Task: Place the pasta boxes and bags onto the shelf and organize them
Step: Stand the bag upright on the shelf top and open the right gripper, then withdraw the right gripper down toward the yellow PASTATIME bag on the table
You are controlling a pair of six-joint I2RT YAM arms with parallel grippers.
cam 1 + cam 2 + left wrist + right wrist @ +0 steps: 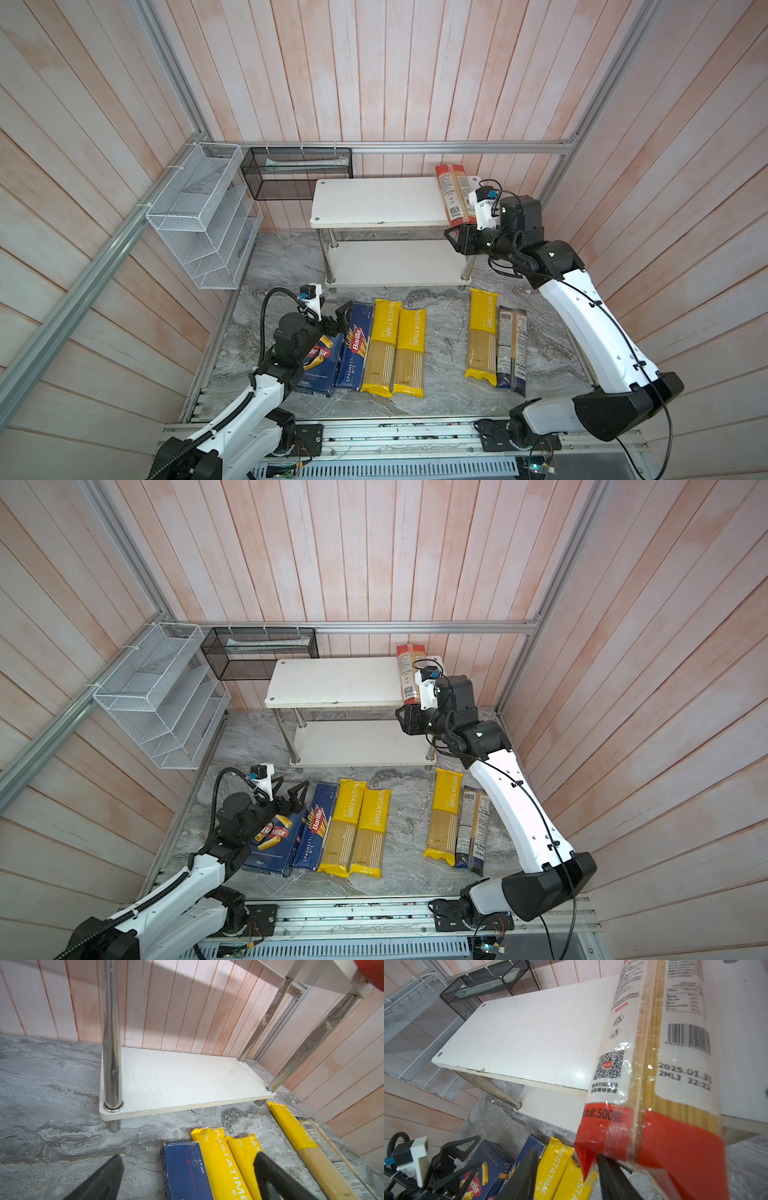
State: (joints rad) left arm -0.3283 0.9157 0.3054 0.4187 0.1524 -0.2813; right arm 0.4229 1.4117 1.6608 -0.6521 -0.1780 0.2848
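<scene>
The shelf stands at the back, its lower board bare. A red-ended clear bag lies on the right end of the top board, its near end jutting over the front edge. My right gripper is open just below that end, which touches one finger. On the floor lie the rigatoni box, the spaghetti box, three yellow bags and a dark-blue-ended bag. My left gripper hangs open over the spaghetti box's far end.
A white wire rack hangs on the left wall and a black mesh basket on the back rail, beside the shelf's left end. Wooden walls close in on three sides. Bare marble floor separates two of the yellow bags from the third.
</scene>
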